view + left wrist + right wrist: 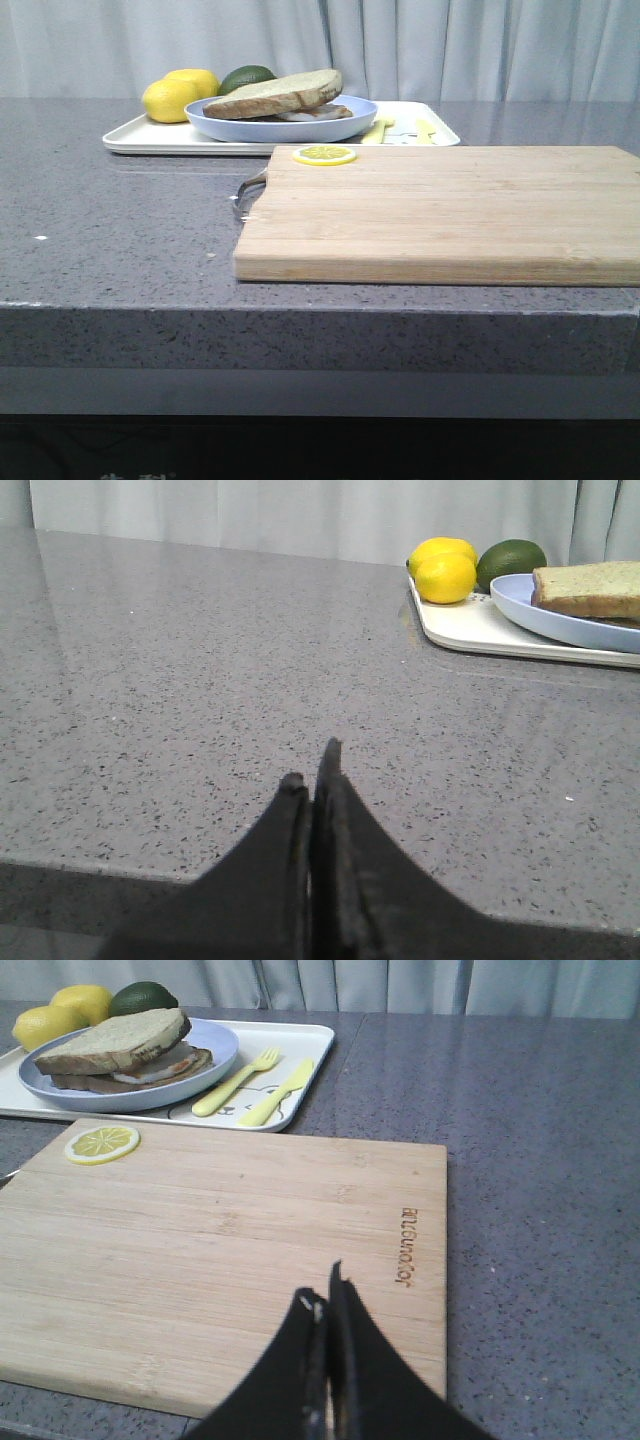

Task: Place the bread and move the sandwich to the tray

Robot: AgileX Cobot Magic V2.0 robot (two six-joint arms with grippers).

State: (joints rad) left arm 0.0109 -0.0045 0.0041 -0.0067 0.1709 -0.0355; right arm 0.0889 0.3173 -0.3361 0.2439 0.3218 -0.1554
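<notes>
The white tray lies at the back left of the counter. On it stands the pale blue plate with the sandwich, whose meat shows between two toast slices. The thick bread lies on top, tilted. Neither gripper shows in the front view. In its own wrist view, my left gripper is shut and empty over bare counter, well short of the tray. My right gripper is shut and empty above the near part of the wooden cutting board, far from the bread.
The cutting board fills the front right, with a lemon slice at its far left corner and a metal handle on its left. Two lemons and an avocado sit on the tray's left end. A yellow fork and knife lie on its right end.
</notes>
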